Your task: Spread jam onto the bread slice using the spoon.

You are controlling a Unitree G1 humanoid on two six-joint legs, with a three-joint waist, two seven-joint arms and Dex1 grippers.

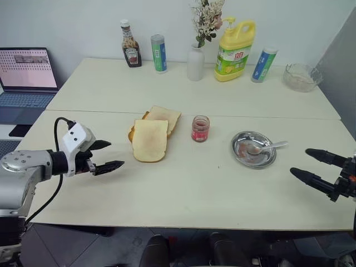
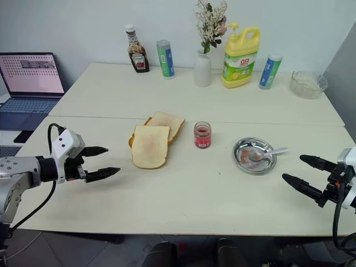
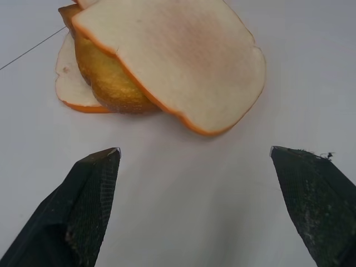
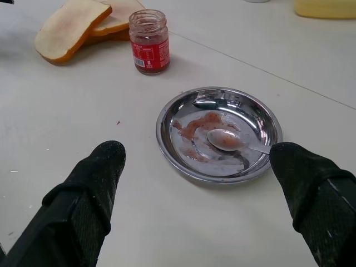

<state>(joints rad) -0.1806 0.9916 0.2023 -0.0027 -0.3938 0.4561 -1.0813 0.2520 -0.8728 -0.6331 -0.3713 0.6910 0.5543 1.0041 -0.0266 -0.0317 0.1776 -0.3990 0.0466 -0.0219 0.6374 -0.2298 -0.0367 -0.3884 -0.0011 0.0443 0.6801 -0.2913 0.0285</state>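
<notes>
The bread slice [image 1: 149,140], large and pale tan with a browner middle, lies at the table's middle on top of a thick golden slice and beside a smaller slice [image 1: 164,115]. My left gripper [image 1: 115,154] stands open just left of it, empty, its fingers pointing at the bread slice [image 3: 178,61]. The small jam jar [image 1: 200,128], lidless with dark red jam, stands right of the bread. Further right the spoon [image 1: 267,148] rests in a round steel dish [image 1: 234,149] smeared with jam. My right gripper [image 1: 299,161] is open and empty right of the dish, facing the spoon [image 4: 225,139].
Along the far edge stand a ketchup bottle [image 1: 130,44], a green can [image 1: 159,53], a white vase with flowers [image 1: 196,62], a yellow detergent bottle [image 1: 235,50], a blue tube [image 1: 263,64] and a glass bowl [image 1: 302,77]. A laptop [image 1: 25,78] sits off the table's left.
</notes>
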